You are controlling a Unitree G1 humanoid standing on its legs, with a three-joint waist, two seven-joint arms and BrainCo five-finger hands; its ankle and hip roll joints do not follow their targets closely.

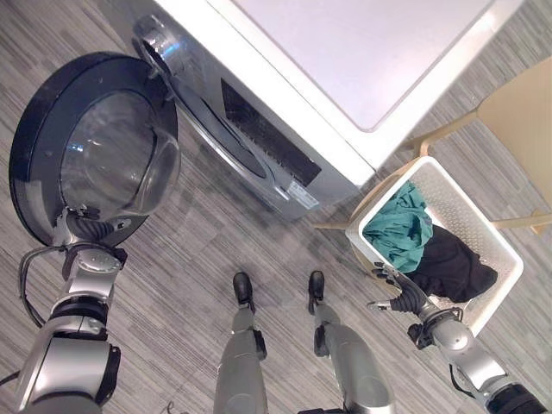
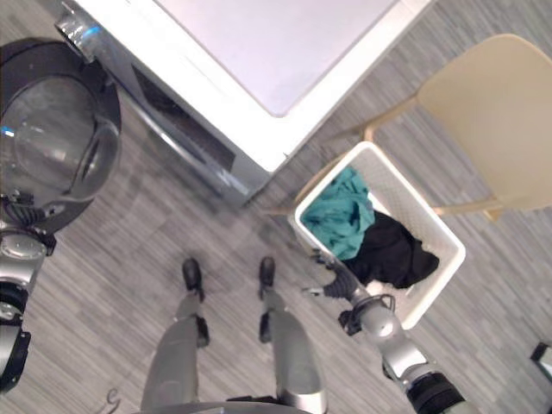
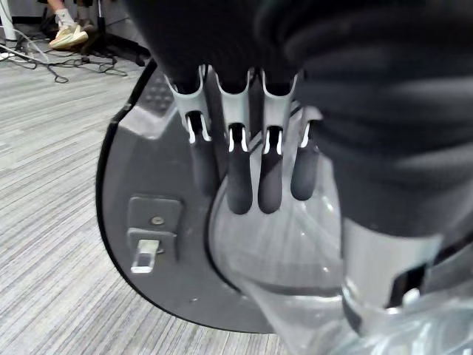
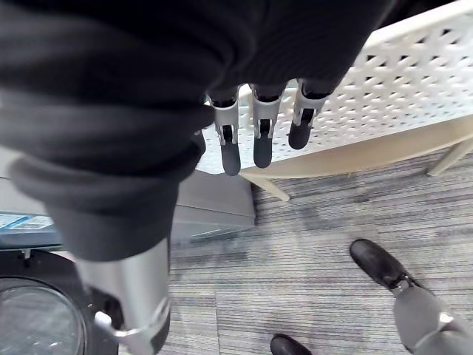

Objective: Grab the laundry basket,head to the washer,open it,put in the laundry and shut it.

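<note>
Laundry [image 1: 414, 237] lies in the white basket [image 1: 483, 216] on a chair right of the washer [image 1: 285, 129]; right hand [image 1: 398, 290], fingers straight, hovers at its near rim. Left hand [image 3: 244, 170], fingers straight, rests against the swung-open door [image 1: 86, 147].

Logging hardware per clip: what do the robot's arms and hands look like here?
Both arms are silver-grey with rounded segments and dark joints. The left hand has silver fingers with dark rounded tips and slotted silver links, under a dark ribbed cover. The right hand matches: dark cover over the wrist, silver fingers with dark tips.
</note>
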